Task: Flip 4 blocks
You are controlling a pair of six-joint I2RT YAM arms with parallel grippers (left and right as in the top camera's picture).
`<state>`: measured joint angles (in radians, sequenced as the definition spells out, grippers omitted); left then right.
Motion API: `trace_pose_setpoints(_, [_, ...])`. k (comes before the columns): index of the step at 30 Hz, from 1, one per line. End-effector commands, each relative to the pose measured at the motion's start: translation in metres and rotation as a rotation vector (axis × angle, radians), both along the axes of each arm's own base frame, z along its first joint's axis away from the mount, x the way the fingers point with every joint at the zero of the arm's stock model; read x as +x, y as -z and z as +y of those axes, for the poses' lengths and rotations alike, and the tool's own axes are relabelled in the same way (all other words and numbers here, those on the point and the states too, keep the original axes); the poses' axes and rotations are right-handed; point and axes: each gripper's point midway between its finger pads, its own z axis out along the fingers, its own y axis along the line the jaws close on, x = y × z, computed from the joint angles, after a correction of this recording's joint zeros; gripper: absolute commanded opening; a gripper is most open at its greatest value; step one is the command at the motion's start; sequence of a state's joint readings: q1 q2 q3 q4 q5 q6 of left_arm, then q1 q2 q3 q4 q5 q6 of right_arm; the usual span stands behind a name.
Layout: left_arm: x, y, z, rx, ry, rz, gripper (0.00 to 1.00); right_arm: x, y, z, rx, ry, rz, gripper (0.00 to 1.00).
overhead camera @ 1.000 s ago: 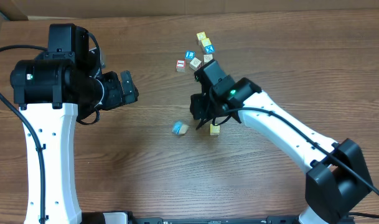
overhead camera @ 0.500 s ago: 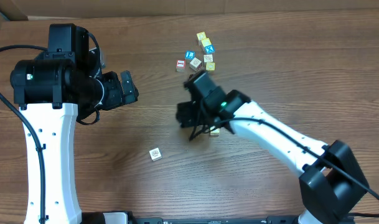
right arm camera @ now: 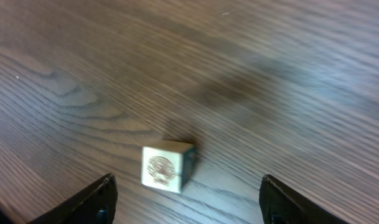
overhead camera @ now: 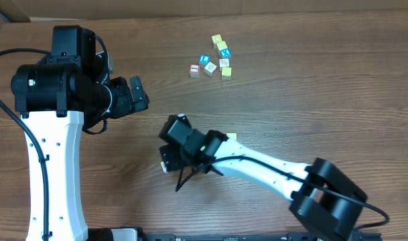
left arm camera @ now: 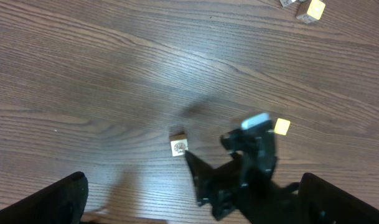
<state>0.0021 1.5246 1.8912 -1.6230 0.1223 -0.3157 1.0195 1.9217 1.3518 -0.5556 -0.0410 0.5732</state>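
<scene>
Right arm (overhead camera: 257, 164) farther left now, jaws wide above cream block (right arm camera: 166, 167).

**A:** Block status?

**B:** First one: pale wooden cube with a brown engraved picture (right arm camera: 166, 167). It rests flat with the picture face up, turned slightly askew, and one darker side shows. It sits alone.

**A:** The others?

**B:** There's a small plain yellow wooden cube (left arm camera: 281, 127) near it, flat and not touching. Then the blue-faced wooden cube with a white letter (overhead camera: 204, 59) and the reddish-faced wooden cube (overhead camera: 194, 69) — both well apart from the first two. They sit just beside each other, flat, coloured faces up. Letters too small to read.
</scene>
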Motion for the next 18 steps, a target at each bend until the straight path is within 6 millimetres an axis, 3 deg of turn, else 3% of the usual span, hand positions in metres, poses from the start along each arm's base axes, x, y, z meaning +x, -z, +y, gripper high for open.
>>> trace_pose_setpoints(1, [0.001,0.0,0.002,0.002,-0.02,-0.003,1.0,-0.012,0.026,0.008,-0.037,-0.01,0.012,0.75])
trace_pose_setpoints(6, [0.001,0.0,0.002,0.002,-0.02,-0.003,1.0,-0.027,0.041,0.022,-0.046,-0.08,-0.004,0.77])
trace_pose_setpoints(9, [0.001,0.0,0.002,0.002,-0.019,-0.003,1.0,-0.023,0.04,0.023,-0.057,-0.105,-0.042,0.52])
trace_pose_setpoints(13, [0.001,0.0,0.002,0.002,-0.02,-0.003,1.0,-0.01,0.029,0.019,-0.055,-0.077,-0.048,0.29])
trace_pose_setpoints(16, [0.001,0.0,0.002,0.002,-0.019,-0.003,1.0,0.003,0.009,0.012,-0.04,-0.044,-0.056,0.18])
trace_pose_setpoints(18, [0.001,0.0,0.002,0.002,-0.019,-0.003,1.0,0.01,-0.006,0.005,-0.027,-0.024,-0.064,0.18])
